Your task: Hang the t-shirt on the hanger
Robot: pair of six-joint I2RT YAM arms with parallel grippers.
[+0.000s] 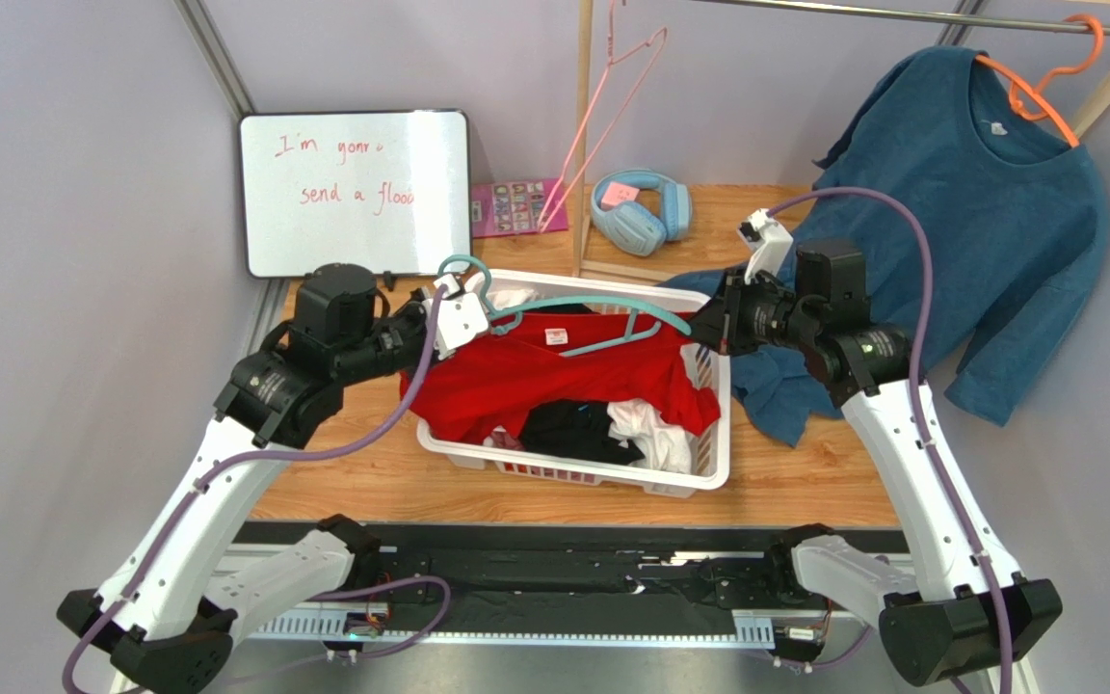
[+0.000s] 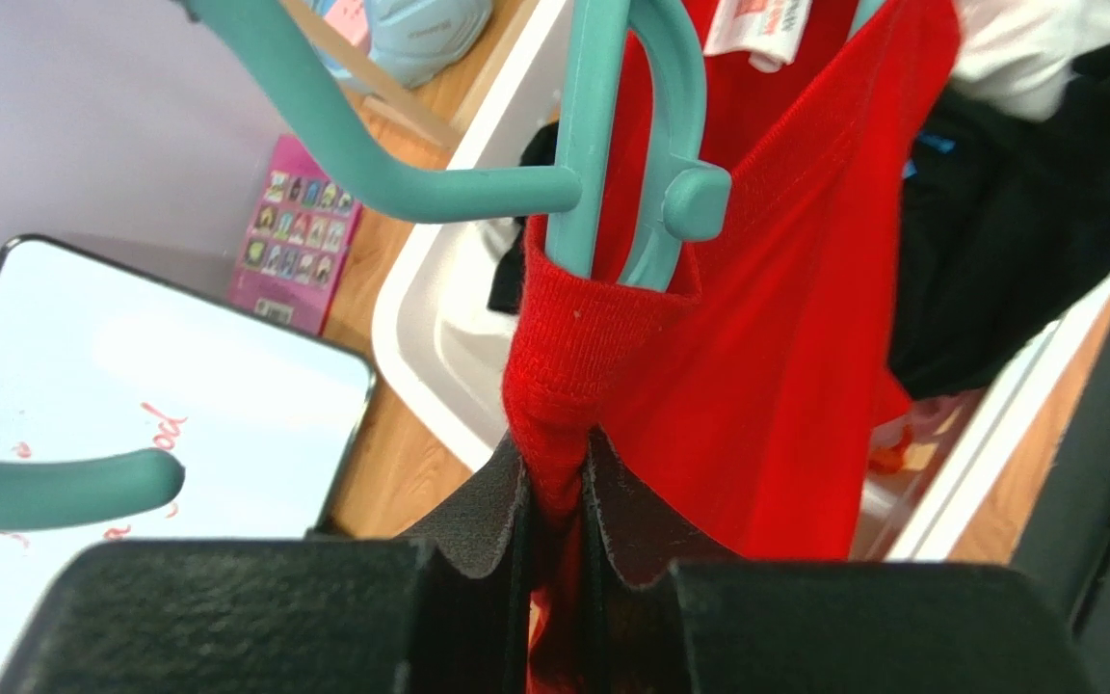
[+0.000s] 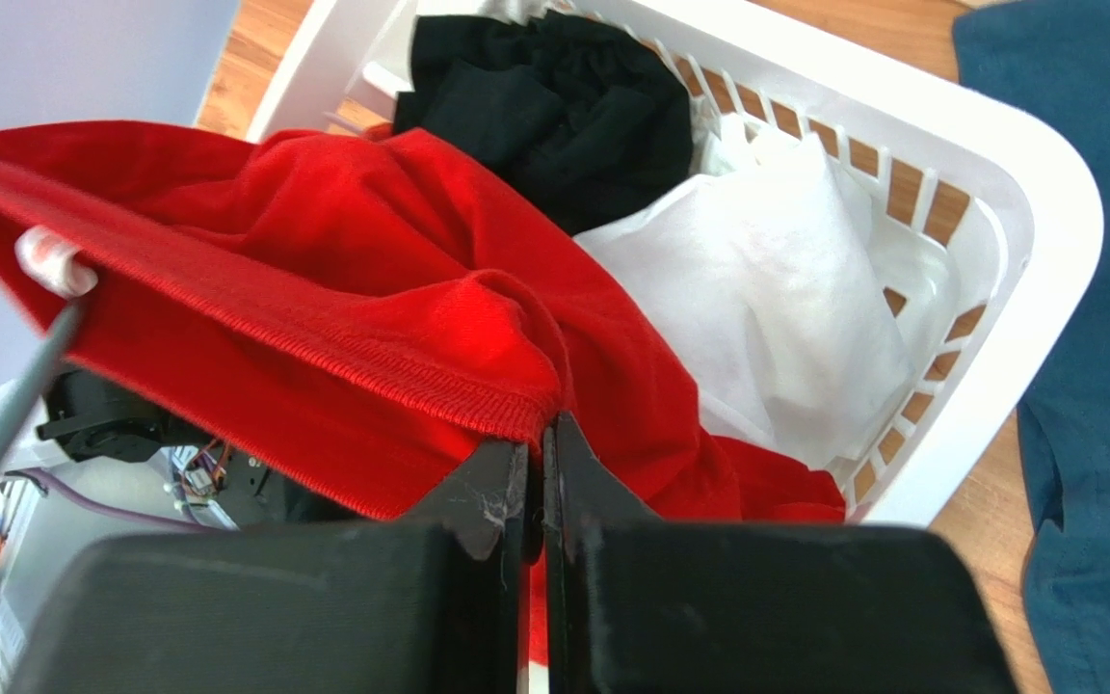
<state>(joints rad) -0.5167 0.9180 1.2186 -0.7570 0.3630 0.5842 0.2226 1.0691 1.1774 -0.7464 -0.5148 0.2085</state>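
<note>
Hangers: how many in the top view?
3. Teal hanger over the basket, threaded into the red t-shirt; pink wire hanger hanging at the back; orange hanger carrying the blue top, far right. Others may hide under clothes.

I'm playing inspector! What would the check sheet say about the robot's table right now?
Surface: wooden table with a white basket on it.
Job's things: red t-shirt held up over the basket; teal hanger poked into its collar.
Clutter: black garment and white cloth in the basket.
Pincers: left pincer shut on the t-shirt by the collar; right pincer shut on a ribbed edge.
Cables: purple cables along both arms; no snag seen.
Surroundings: whiteboard, blue headphones, blue top on an orange hanger, pink wire hanger.
</note>
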